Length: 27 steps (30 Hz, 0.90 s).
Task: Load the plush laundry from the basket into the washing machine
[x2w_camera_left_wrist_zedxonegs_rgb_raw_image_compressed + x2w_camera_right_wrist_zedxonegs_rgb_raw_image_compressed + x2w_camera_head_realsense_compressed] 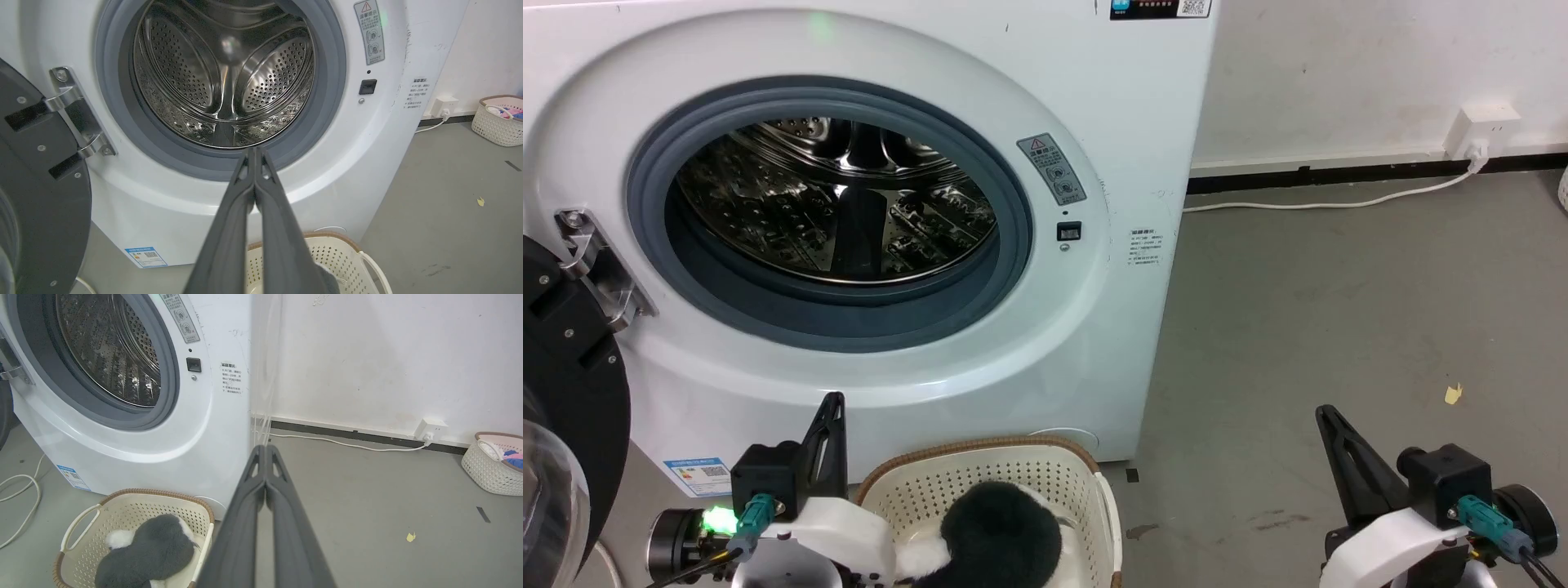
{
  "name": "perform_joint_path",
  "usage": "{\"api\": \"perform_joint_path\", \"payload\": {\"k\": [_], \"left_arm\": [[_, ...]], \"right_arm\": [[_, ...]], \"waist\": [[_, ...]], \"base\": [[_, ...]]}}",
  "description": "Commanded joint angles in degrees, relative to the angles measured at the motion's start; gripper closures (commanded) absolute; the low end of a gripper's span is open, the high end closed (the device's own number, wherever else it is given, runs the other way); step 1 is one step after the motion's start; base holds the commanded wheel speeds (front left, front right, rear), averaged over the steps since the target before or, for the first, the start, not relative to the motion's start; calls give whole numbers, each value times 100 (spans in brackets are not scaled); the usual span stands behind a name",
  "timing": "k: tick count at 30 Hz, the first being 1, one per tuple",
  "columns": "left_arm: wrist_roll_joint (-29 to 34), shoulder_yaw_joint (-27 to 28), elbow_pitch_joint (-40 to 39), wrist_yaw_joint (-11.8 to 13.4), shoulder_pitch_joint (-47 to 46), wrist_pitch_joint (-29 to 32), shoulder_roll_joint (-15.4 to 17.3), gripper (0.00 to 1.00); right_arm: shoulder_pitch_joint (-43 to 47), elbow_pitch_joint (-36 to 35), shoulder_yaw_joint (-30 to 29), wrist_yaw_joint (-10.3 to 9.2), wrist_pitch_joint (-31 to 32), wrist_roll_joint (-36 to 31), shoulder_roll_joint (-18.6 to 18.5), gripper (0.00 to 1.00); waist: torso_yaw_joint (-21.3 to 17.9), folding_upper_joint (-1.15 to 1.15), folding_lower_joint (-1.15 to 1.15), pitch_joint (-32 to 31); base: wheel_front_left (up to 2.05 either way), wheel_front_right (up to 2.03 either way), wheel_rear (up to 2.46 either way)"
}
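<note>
The plush laundry (147, 555) — a dark furry bundle with white patches — lies in the basket (155, 493). The basket stands on the grey floor (1339, 327) just in front of the washing machine (1094, 106), below its round opening. The black door (564, 384) is swung wide to the robot's left, baring the grey rubber ring (1013, 245) and the shiny perforated drum (841, 204). The left hand (833, 402) hangs at the basket's left side, fingers clenched together on nothing, pointing toward the drum. The right hand (1327, 412) is clenched the same way, grasping nothing, well apart over the floor to the right. By the far wall a second pale basket (490, 473) of coloured cloth sits near a white socket (431, 428).
</note>
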Motion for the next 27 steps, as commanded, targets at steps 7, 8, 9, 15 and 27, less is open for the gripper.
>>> {"api": "perform_joint_path", "payload": {"k": [7,8,9,15,27], "left_arm": [[15,4,-26,-25,102,2,1,100],[15,4,-26,-25,102,2,1,100],[15,4,-26,-25,102,2,1,100],[15,4,-26,-25,102,2,1,100],[-20,-31,9,18,-1,-21,0,0]], "right_arm": [[-68,10,-2,-5,3,-43,14,100],[-68,10,-2,-5,3,-43,14,100],[-68,10,-2,-5,3,-43,14,100],[-68,10,-2,-5,3,-43,14,100],[19,4,7,0,-16,41,-1,0]], "waist": [[0,0,0,0],[0,0,0,0],[0,0,0,0],[0,0,0,0],[0,0,0,0]], "base": [[0,0,0],[0,0,0],[0,0,0],[0,0,0],[0,0,0]]}}
